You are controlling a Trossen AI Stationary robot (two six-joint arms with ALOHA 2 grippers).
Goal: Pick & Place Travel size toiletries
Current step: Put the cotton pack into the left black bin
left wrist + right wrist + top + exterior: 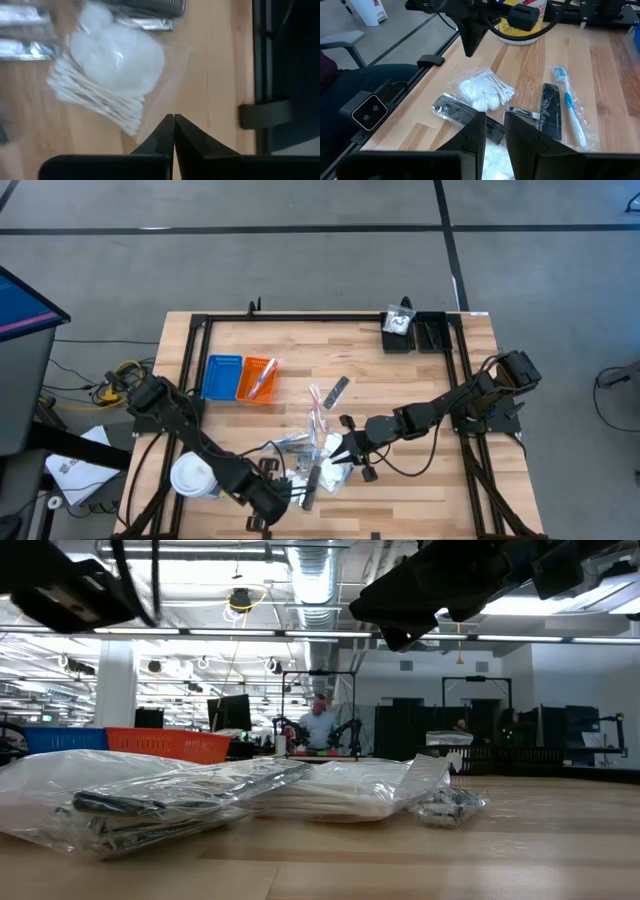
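Note:
The travel size toiletries point(315, 455) lie in a loose pile on the wooden table near its front edge. Among them are a clear packet of cotton swabs and pads point(112, 70), also visible in the right wrist view point(482, 90), dark combs in clear wrap point(551, 112) and a blue toothbrush point(570, 112). My left gripper point(173, 117) is shut and points steeply down over that packet's clear corner. It shows in the high view point(285, 495) at the pile's near left. My right gripper point(495, 127) hangs above the pile's right side, its fingers slightly apart with nothing between them.
A blue tray point(222, 377) and an orange tray point(257, 380) stand side by side at the far left. A white lidded cup point(190, 477) sits by the left arm at the near left edge. At the far right corner stands a black bin point(434, 333). A black frame rail point(262, 75) borders the table.

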